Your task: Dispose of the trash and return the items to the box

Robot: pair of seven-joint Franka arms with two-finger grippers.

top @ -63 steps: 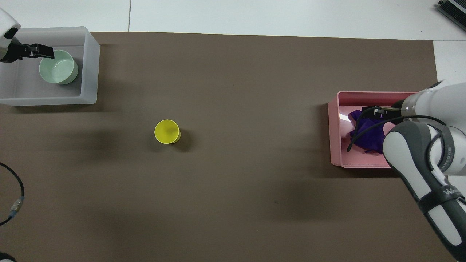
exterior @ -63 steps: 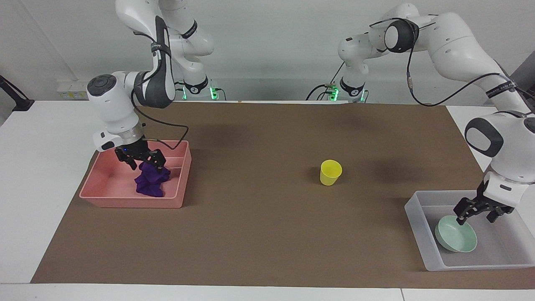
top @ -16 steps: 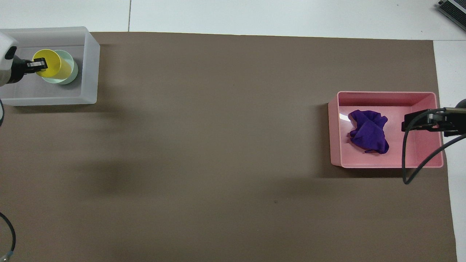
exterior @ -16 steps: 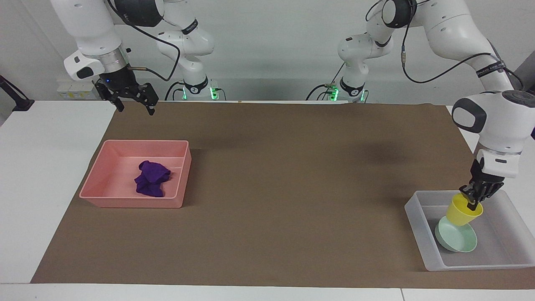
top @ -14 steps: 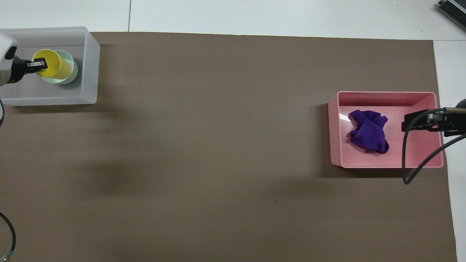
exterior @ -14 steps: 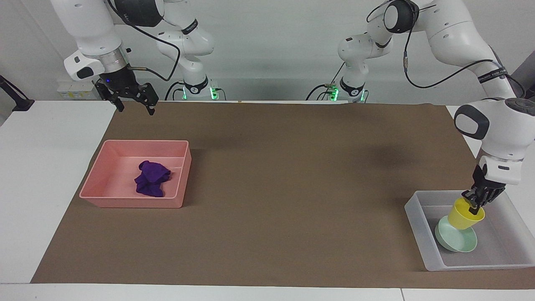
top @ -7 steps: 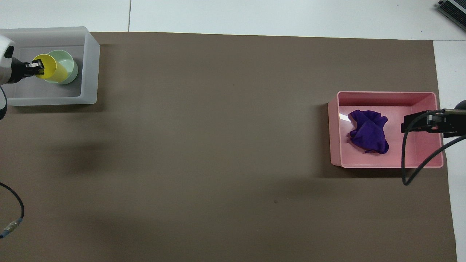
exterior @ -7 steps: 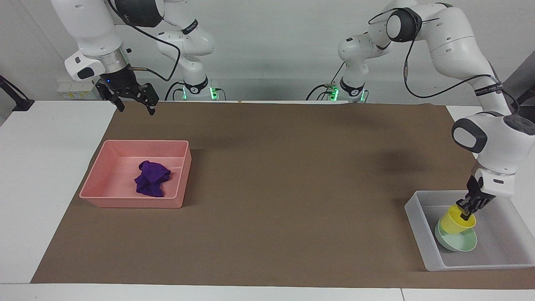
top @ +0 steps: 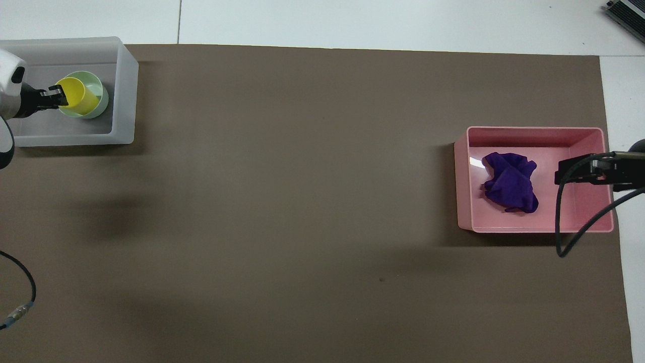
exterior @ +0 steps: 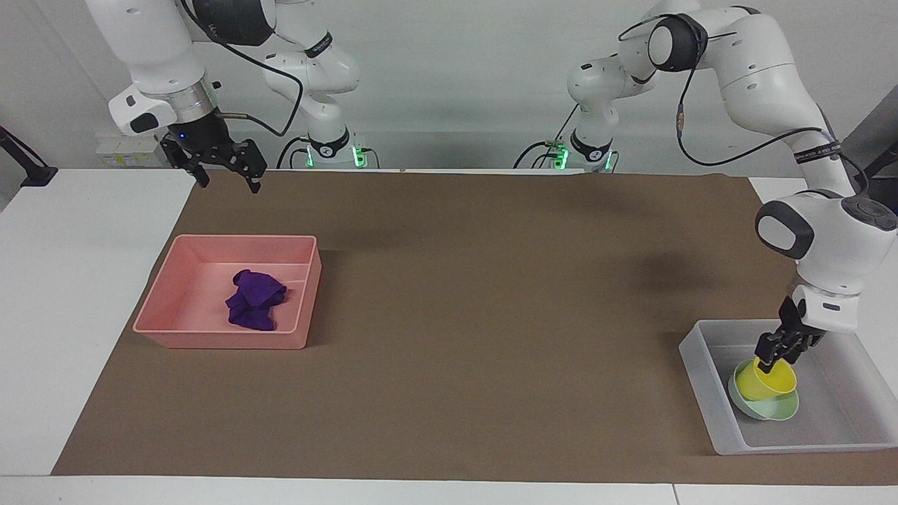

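**Reader:** White walls, white table, brown mat between two white robot arms. How far along is the tidying?

**Describer:** Nearly done, I judge. The small wad of deep purple soft cloth [exterior: 255, 309] lies in the pink rectangular plastic tray [exterior: 160, 318] at the right arm's end. The right gripper [exterior: 223, 174] waits high above that tray, fingers spread and empty, the cloth well below them.

**Reader:** And the items?

**Describer:** The pale mint-green round shallow bowl [exterior: 780, 409] sits in the translucent white rectangular plastic bin [exterior: 704, 378]. The small yellow plastic cup [exterior: 766, 379] rests tilted in the bowl, just under the left gripper [exterior: 774, 357]. Its fingers flank the cup's rim; whether they pinch it or have let go, I cannot tell.

**Reader:** What remains?

**Describer:** Probably only freeing the cup and lifting away.
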